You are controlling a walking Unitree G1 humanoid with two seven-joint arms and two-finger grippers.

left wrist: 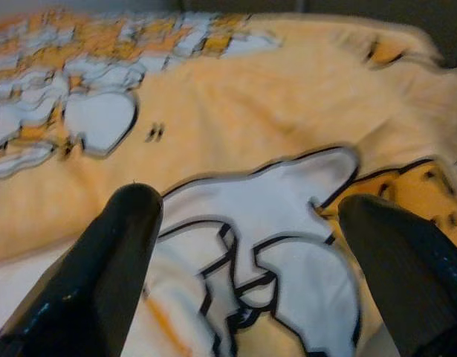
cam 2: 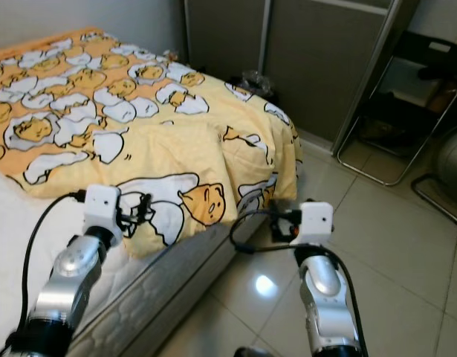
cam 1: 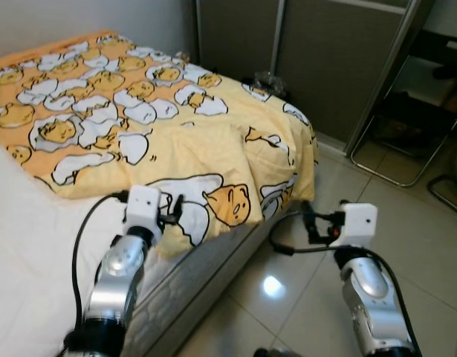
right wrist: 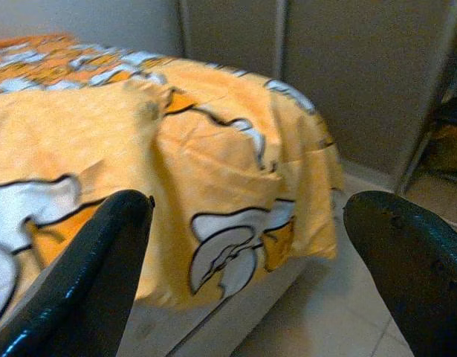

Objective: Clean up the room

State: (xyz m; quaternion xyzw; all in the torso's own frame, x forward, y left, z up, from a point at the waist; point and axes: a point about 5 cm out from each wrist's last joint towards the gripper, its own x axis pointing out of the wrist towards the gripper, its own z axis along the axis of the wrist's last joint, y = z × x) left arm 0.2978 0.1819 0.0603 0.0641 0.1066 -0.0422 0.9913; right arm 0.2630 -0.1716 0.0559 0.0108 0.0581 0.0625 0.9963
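Observation:
A yellow blanket (cam 1: 161, 126) printed with white and orange egg cartoons lies over the bed, its near corner hanging down the mattress side. My left gripper (left wrist: 247, 223) is open just above that near edge of the blanket, with nothing between its fingers (left wrist: 117, 245). It shows in the left eye view as a white wrist block (cam 1: 144, 206) over the bed's edge. My right gripper (right wrist: 247, 223) is open over the tiled floor beside the bed, facing the hanging blanket corner (right wrist: 235, 216), and holds nothing.
Bare white mattress (cam 1: 27, 245) lies left of the blanket. Grey wardrobe doors (cam 1: 325, 52) stand behind the bed's foot. A metal-framed chair (cam 1: 406, 126) is at the right on the glossy tiled floor (cam 1: 302, 290). A small dark bundle (cam 1: 267, 82) sits by the wardrobe.

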